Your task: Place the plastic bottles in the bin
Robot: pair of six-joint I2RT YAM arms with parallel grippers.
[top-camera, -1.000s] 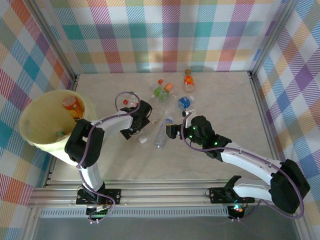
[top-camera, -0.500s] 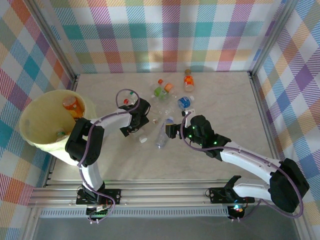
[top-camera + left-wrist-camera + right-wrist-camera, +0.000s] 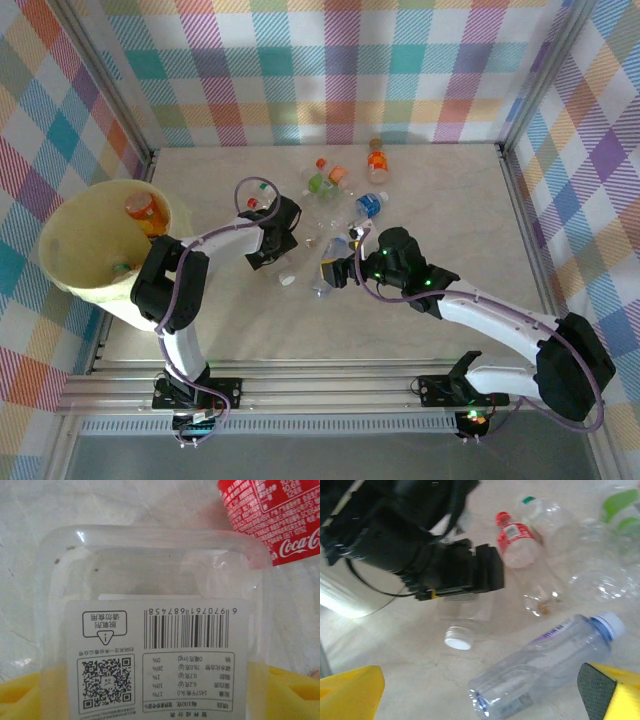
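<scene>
A clear square bottle (image 3: 155, 610) with a white barcode label sits between my left gripper's (image 3: 157, 700) yellow fingers (image 3: 17, 700), which press on both of its side walls. From above, the left gripper (image 3: 268, 250) is low over this white-capped bottle (image 3: 287, 279), which lies on the table. My right gripper (image 3: 480, 695) is open, and a clear bottle with a blue cap (image 3: 545, 665) lies on the table, well below its fingers. From above, the right gripper (image 3: 336, 270) is high over that bottle (image 3: 327, 262). The pale yellow bin (image 3: 60, 225) stands at the left with an orange bottle (image 3: 145, 210) inside.
Several more bottles lie in a cluster behind the grippers: a red-labelled one (image 3: 517, 537), a green-capped one (image 3: 540, 510), a green-labelled one (image 3: 320, 183), a blue-labelled one (image 3: 368, 205) and an orange one (image 3: 377, 160). Checked walls and metal posts enclose the table (image 3: 450, 200).
My left gripper's jaws have closed in on the white-capped bottle. My right gripper has slid left toward the blue-capped bottle.
</scene>
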